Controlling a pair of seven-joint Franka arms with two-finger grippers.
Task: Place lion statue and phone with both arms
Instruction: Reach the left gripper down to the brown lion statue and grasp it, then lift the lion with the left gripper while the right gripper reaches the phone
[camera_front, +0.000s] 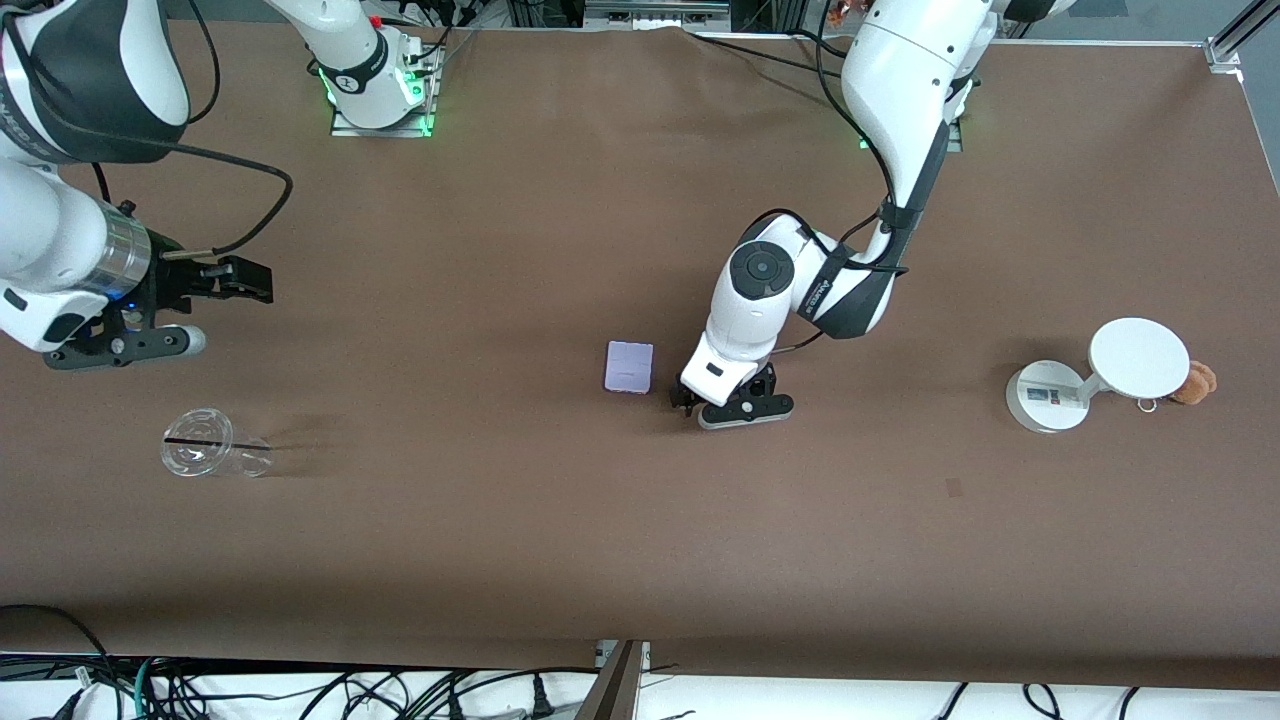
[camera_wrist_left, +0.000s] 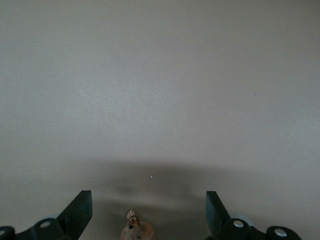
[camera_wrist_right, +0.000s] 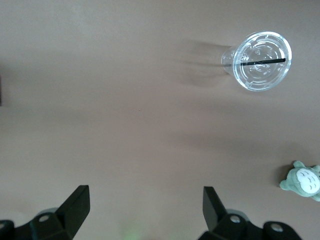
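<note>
Lavender phone (camera_front: 629, 367) lies on the table (camera_front: 560, 520), untouched, just beside my left gripper (camera_front: 722, 402); its spread jaws hang near the lion (camera_wrist_left: 136, 229), not yet gripped. My right gripper (camera_front: 205, 300) moves, jaws spread, high above the table. Placing remains.
</note>
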